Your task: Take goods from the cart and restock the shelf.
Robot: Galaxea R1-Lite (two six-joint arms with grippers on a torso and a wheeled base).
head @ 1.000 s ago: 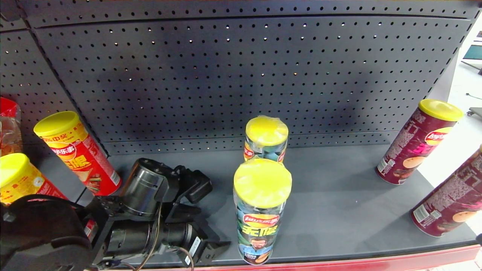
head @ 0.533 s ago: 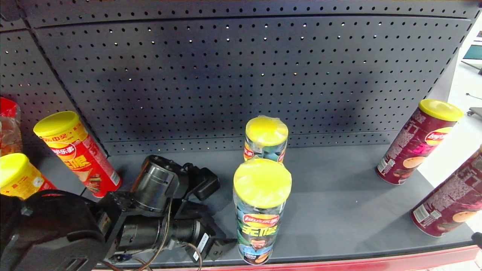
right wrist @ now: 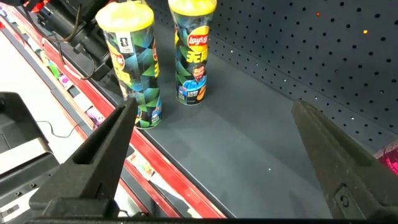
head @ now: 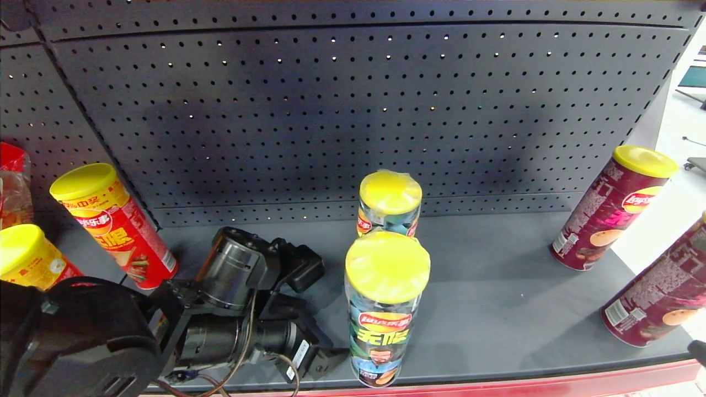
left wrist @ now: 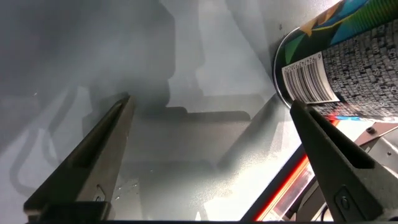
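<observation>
Front chip can (head: 386, 309) standing upright at shelf (head: 496, 309) edge, lining up before rear chip can (head: 389, 205), likely for neat facing. Left gripper (left wrist: 208, 112) lying just beside, jaws spread, empty; right gripper (right wrist: 212, 106) likewise gaping.

A: Blue cans (head: 384, 325)?
B: Two, just right of the left claw (head: 326, 357), one behind the other.
A: Red cans (head: 118, 231)?
B: Two, left of the claw.
A: Maroon cans (head: 606, 215)?
B: Two, far right of it.
A: Anything else?
B: One red-topped thing (head: 11, 165), far left, can't tell what.
</observation>
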